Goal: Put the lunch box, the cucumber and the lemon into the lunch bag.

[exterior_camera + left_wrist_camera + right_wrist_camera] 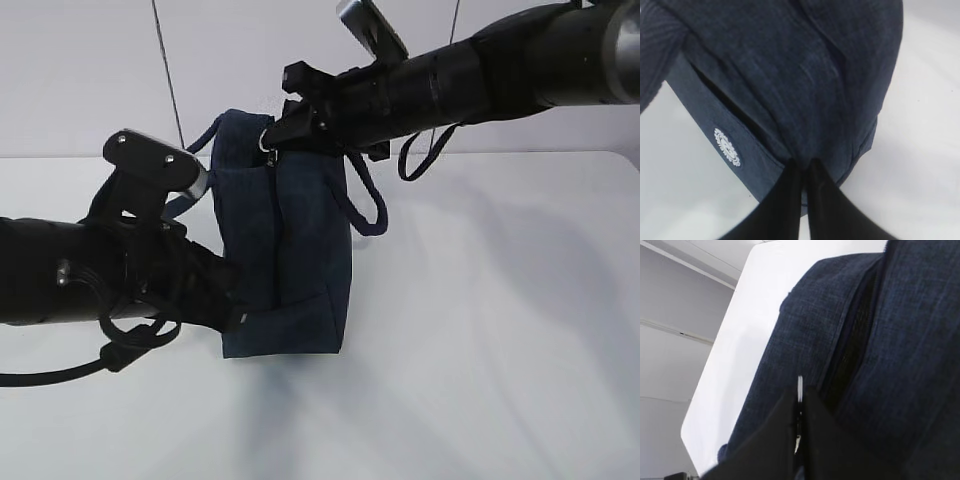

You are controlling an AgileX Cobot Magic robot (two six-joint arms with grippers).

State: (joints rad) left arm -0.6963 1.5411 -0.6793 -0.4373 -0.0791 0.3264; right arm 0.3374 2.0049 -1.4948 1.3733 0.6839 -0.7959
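The boxy dark navy fabric lunch bag (290, 240) stands upright near the middle of the white table (500, 330), its two loop handles drooping to either side. My left gripper (232, 310) is pinched together on a fold of fabric low on the bag's near corner, close to the small white emblem (727, 147). My right gripper (272, 135) is closed on the metal ring pull (800, 390) of the zipper at the bag's top edge; in the right wrist view the thin ring sits edge-on between the jaws.

I see no lunch box, cucumber or lemon in any view, so I judge they are either inside or out of frame.

My worries: the ring is thin and could slip from the right jaws if I pull at an angle. The left hold is only on loose cloth, so a hard tug on the zipper could drag or tip the bag, or jam the slider on bunched fabric.
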